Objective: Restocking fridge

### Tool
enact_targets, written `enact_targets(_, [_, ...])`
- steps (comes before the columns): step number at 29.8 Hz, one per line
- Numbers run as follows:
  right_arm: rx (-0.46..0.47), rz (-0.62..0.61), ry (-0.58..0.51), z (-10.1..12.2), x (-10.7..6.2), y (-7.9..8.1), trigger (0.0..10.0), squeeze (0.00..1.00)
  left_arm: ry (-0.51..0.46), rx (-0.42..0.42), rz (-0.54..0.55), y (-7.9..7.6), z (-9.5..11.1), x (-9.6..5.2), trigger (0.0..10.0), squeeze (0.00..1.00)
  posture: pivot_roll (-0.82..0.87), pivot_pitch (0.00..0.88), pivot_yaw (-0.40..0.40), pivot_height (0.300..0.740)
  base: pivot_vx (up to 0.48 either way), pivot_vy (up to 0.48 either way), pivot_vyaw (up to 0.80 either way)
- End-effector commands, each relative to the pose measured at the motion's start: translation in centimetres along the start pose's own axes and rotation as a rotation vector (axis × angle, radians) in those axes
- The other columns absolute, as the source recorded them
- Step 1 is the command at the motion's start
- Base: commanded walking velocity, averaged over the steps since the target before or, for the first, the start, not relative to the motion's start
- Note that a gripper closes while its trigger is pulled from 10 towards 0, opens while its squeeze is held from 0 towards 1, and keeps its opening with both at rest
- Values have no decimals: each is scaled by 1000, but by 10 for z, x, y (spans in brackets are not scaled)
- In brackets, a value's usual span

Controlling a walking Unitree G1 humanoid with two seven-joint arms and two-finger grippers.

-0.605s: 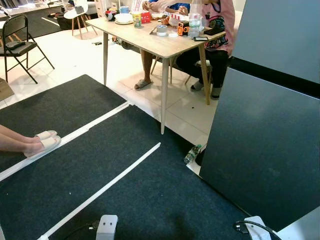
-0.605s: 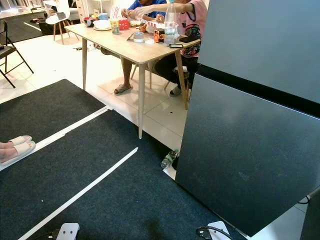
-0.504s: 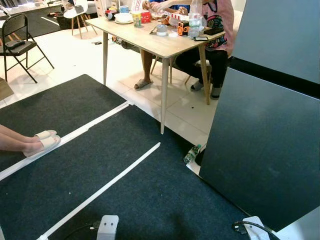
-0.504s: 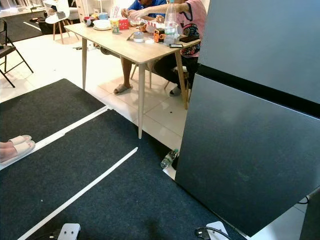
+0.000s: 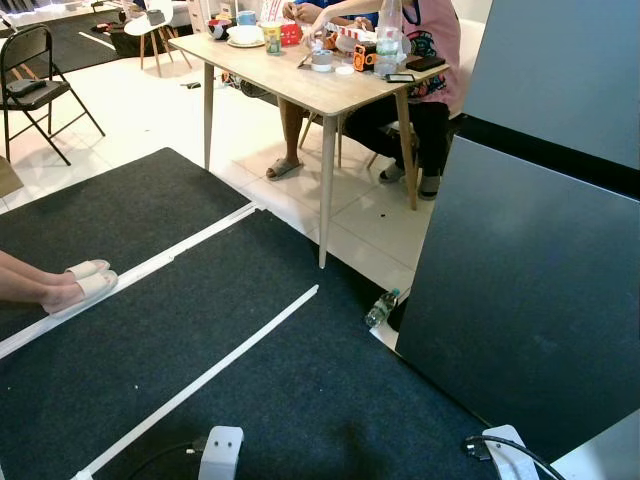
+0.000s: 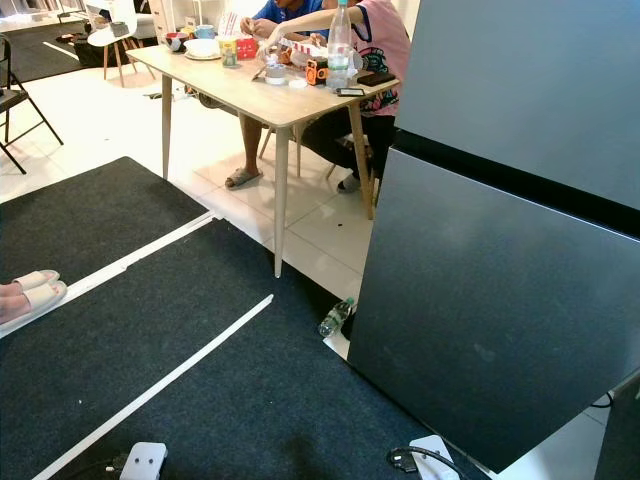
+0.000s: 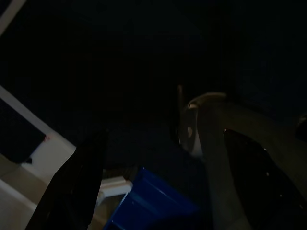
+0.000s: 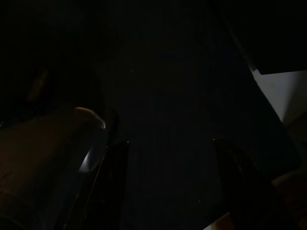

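The fridge point(image 6: 500, 300) stands at the right with its tall grey doors closed. A small plastic bottle point(image 5: 381, 307) lies on the floor by the fridge's lower corner. A tall clear bottle point(image 6: 341, 45) stands on the wooden table point(image 5: 300, 88) among cups and small items. Both arms hang idle. In the dark left wrist view my left gripper point(image 7: 163, 139) is open over dark carpet, with nothing between its fingers. The right wrist view has my right gripper point(image 8: 170, 143) open as well, and nothing is between its fingers.
People sit at the far side of the table. A person's feet in white slippers point(image 5: 80, 283) rest on the dark carpet at the left. White tape lines point(image 5: 215, 365) cross the carpet. A black folding chair point(image 5: 35, 85) stands far left. A cable point(image 6: 415, 462) lies by the fridge.
The whole picture has shifted slightly, so the camera moved a little. A seated person's arm now reaches over the table. The fridge and the bottles stay in place.
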State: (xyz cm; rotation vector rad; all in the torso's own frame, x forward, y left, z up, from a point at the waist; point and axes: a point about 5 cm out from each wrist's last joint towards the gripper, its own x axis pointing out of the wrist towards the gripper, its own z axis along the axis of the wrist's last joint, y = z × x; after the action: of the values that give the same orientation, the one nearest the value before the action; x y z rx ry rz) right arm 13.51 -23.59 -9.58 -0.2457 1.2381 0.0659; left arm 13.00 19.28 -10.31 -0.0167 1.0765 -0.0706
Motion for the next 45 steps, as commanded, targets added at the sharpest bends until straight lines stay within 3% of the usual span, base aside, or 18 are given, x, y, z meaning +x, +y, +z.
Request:
enact_targets(1, [-10,2,3,0,0,2,10000,0,21,15,7,3,-4,-1,10000,0,-32,0,-6,740,0,0,0])
enact_targets(6, [-65,4,9,0,-1,-3,10000,0,10,-2,-3,-6,-1,1,10000,0,-21,0,-46,740,0,0,0])
enact_targets(14, [-19,5,-13,5,1,2,10000,0,4,4,-5,-2,0,0,10000,0,-50,0,1,740,0,0,0])
enact_targets(20, [-61,26,57,-21,0,8,10000,0,-21,-10,6,1,8,1,10000,0,-15,0,-29,740,0,0,0])
enact_targets(28, [-57,24,60,-23,-1,7,10000,0,-24,-7,2,0,9,2,10000,0,-15,0,-27,740,0,0,0])
enact_targets(35, [-64,15,9,-3,0,3,10000,0,-8,-69,-8,-7,0,1,10000,0,-25,0,-34,740,0,0,0])
enact_targets(45, [-72,17,-15,8,1,3,10000,0,-20,-78,-29,-9,4,2,10000,0,-25,0,-27,740,0,0,0])
